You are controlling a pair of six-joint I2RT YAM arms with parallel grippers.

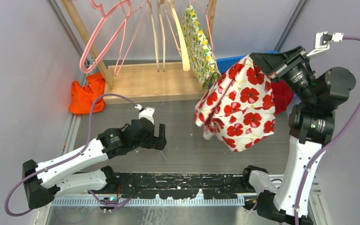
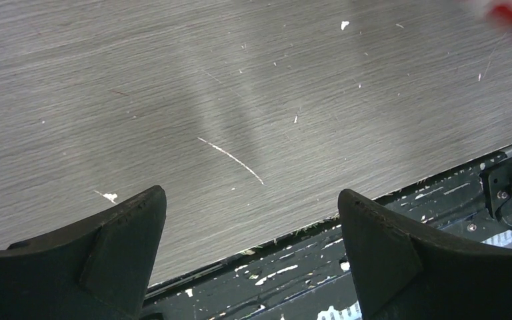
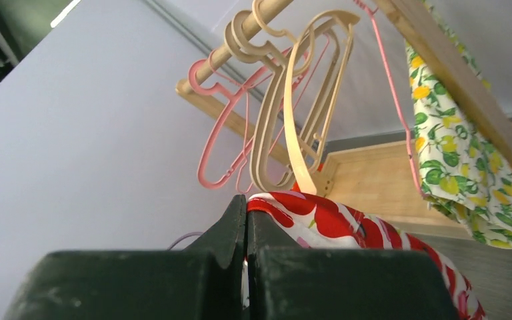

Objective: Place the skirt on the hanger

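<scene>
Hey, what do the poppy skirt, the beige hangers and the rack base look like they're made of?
Poppy skirt: thin matte woven cloth, likely cotton; it hangs in soft folds from the right claw. Beige hangers: smooth, slightly glossy, plastic or lacquered wood, unclear which. Rack base: pale bare-looking wood with visible grain.

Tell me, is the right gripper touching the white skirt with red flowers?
Touching. The right wrist view shows the right gripper shut, pinching the edge of the white red-flowered skirt.
</scene>
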